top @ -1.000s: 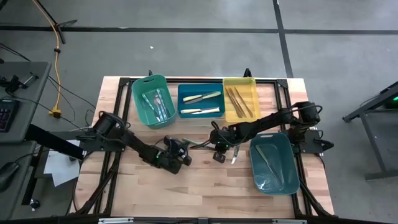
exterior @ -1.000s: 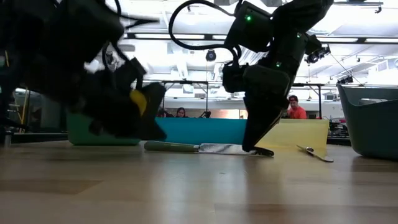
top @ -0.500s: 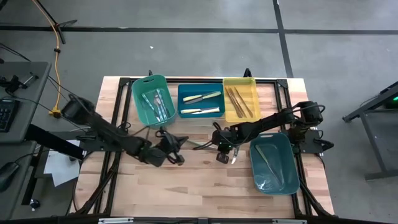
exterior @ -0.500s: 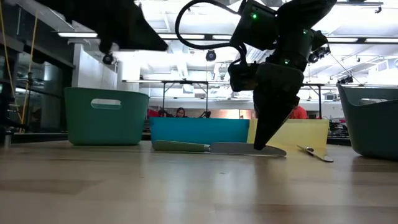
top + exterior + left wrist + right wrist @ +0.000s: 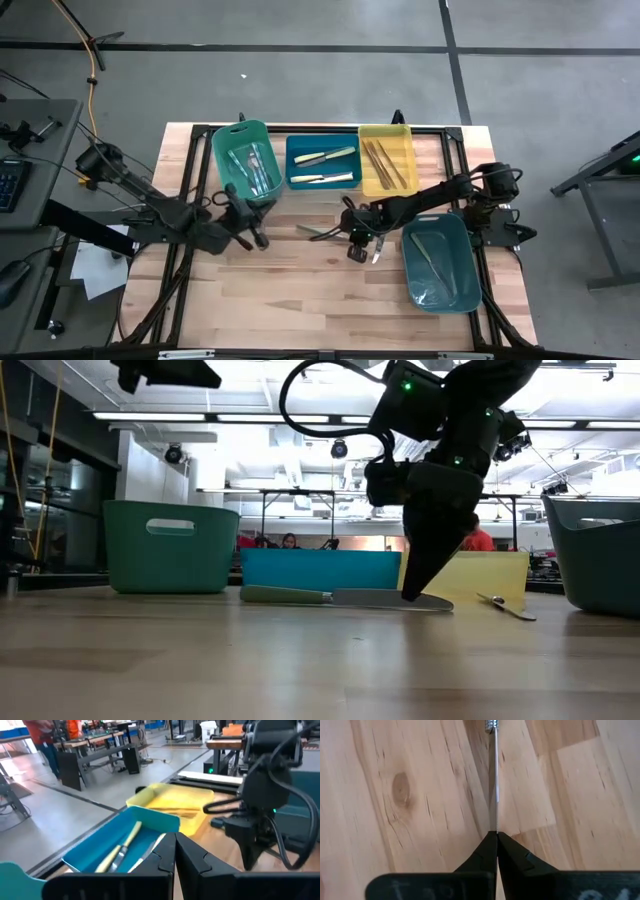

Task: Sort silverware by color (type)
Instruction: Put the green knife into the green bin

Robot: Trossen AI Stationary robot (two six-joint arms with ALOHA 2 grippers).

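Observation:
A knife with a green handle (image 5: 312, 231) (image 5: 283, 596) lies on the wooden table in front of the blue bin (image 5: 322, 164). My right gripper (image 5: 346, 233) (image 5: 412, 596) (image 5: 493, 836) is shut on its blade. My left gripper (image 5: 260, 232) (image 5: 175, 842) hangs shut and empty, raised above the table near the green bin (image 5: 245, 160). In the low view only a part of the left arm (image 5: 165, 372) shows at the top. A second silvery utensil (image 5: 377, 256) (image 5: 506, 606) lies flat on the table beside the right gripper. My right gripper pinches the knife's blade (image 5: 493, 795) near its tip between its two fingertips. The fingers slant steeply down from the table's right side and lie along the blade. The blade shows edge-on in the wrist view. The knife (image 5: 340, 598) rests on the table.
The green bin holds clear utensils, the blue bin yellow-handled knives, and the yellow bin (image 5: 386, 160) brownish ones, all along the far edge. A teal bin (image 5: 441, 262) with a green utensil stands at the right. Bare wood lies near the front edge.
My left gripper has risen from the table's middle and drawn back toward the left and far edges, rolling as it went. It has left the low view except for a part at the top. It stays shut.

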